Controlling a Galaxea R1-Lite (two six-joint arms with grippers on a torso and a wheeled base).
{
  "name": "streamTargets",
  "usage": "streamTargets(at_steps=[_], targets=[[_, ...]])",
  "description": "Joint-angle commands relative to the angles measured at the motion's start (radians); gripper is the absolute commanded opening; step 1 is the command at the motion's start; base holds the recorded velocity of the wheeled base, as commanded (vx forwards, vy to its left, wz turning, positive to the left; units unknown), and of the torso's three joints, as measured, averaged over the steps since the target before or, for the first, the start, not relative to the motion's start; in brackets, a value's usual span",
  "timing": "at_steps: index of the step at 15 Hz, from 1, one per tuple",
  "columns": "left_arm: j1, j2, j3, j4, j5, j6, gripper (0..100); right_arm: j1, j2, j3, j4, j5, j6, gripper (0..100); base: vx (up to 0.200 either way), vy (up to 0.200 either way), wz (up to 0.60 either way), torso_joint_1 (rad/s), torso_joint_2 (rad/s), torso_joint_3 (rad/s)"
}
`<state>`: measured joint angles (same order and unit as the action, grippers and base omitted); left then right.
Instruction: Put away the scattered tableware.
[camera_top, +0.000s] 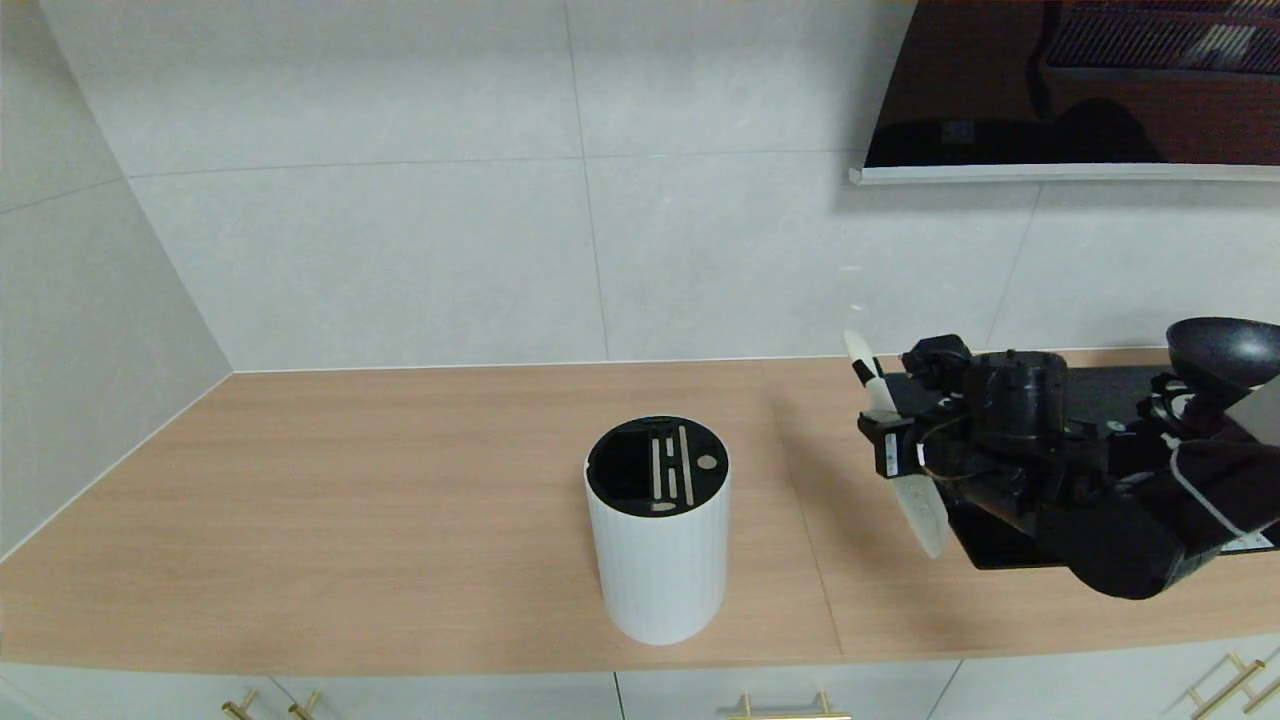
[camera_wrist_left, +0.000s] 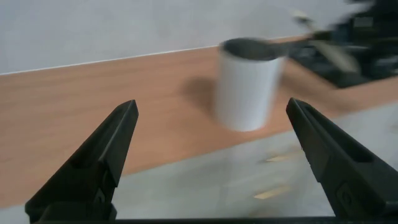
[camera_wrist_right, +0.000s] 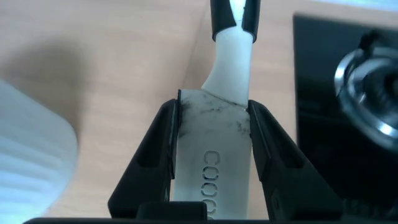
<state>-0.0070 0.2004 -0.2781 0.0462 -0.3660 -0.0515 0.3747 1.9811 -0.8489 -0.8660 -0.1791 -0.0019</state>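
One white utensil (camera_top: 925, 510) is hanging in the right gripper (camera_top: 893, 440) in the head view. It is clamped near its middle, with the banded end pointing up and back and the tapered end pointing down toward the table (camera_top: 400, 500). It is sitting in the air at the left edge of the black cooktop (camera_top: 1100, 385), well apart from the white holder (camera_top: 660, 560). The holder is standing upright near the middle of the table, its slotted black top facing up. Bare wood is lying between the two, so a sideways carry toward the slots is looking unobstructed. The utensil will probably need turning closer to vertical to enter a slot.

In the left wrist view, the left gripper (camera_wrist_left: 214, 165) is hovering off the table's front edge, spread wide and holding nothing, with the holder beyond it. Positioned there, it is leaving the approach path free.

In the right wrist view, the jaws are pressing both sides of the utensil's broad section. This grip is likely preventing rotation during transport.
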Motion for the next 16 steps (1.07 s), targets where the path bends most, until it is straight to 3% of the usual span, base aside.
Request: streamTargets(at_steps=[1,2,3,4,6,8,10,11,12,13,14,15,16], targets=[[-0.005,0.467,-0.325,0.004,-0.215,-0.071,100,0.02,-0.097,-0.139,0.091,0.001,-0.004,0,0.0,0.0,0.0,0.0,0.0,0.0],[-0.022,0.588,-0.409,0.003,-0.255,-0.071,100,0.043,-0.111,-0.173,0.117,0.0,-0.003,0,0.0,0.0,0.0,0.0,0.0,0.0],[-0.079,0.702,-0.486,0.003,-0.261,-0.07,100,0.064,-0.123,-0.196,0.136,0.0,-0.003,0,0.0,0.0,0.0,0.0,0.0,0.0],[-0.149,0.821,-0.561,0.0,-0.249,-0.071,100,0.089,-0.13,-0.206,0.148,0.0,-0.004,0,0.0,0.0,0.0,0.0,0.0,0.0],[-0.228,1.008,-0.655,-0.039,-0.205,-0.07,100,0.127,-0.139,-0.188,0.15,-0.003,-0.003,0,0.0,0.0,0.0,0.0,0.0,0.0],[-0.292,1.093,-0.642,-0.135,-0.154,-0.079,100,0.15,-0.148,-0.167,0.148,-0.023,-0.003,0,0.0,0.0,0.0,0.0,0.0,0.0],[-0.334,1.169,-0.501,-0.356,-0.133,-0.122,100,0.171,-0.163,-0.147,0.15,-0.033,-0.003,0,0.0,0.0,0.0,0.0,0.0,0.0],[-0.369,1.212,-0.475,-0.465,-0.13,-0.154,100,0.191,-0.165,-0.142,0.147,-0.033,-0.003,0,0.0,0.0,0.0,0.0,0.0,0.0],[-0.396,1.266,-0.454,-0.597,-0.13,-0.246,100,0.221,-0.168,-0.133,0.143,-0.034,-0.001,0,0.0,0.0,0.0,0.0,0.0,0.0],[-0.412,1.286,-0.449,-0.646,-0.128,-0.286,100,0.23,-0.168,-0.128,0.143,-0.034,0.0,0,0.0,0.0,0.0,0.0,0.0,0.0],[-0.427,1.361,-0.437,-0.799,-0.128,-0.415,100,0.265,-0.176,-0.116,0.14,-0.036,0.002,0,0.0,0.0,0.0,0.0,0.0,0.0],[-0.427,1.361,-0.437,-0.799,-0.128,-0.415,100,0.265,-0.176,-0.116,0.14,-0.036,0.002,0,0.0,0.0,0.0,0.0,0.0,0.0],[-0.436,1.444,-0.423,-0.948,-0.123,-0.488,100,0.331,-0.179,-0.091,0.14,-0.054,0.013,0,0.0,0.0,0.0,0.0,0.0,0.0]])
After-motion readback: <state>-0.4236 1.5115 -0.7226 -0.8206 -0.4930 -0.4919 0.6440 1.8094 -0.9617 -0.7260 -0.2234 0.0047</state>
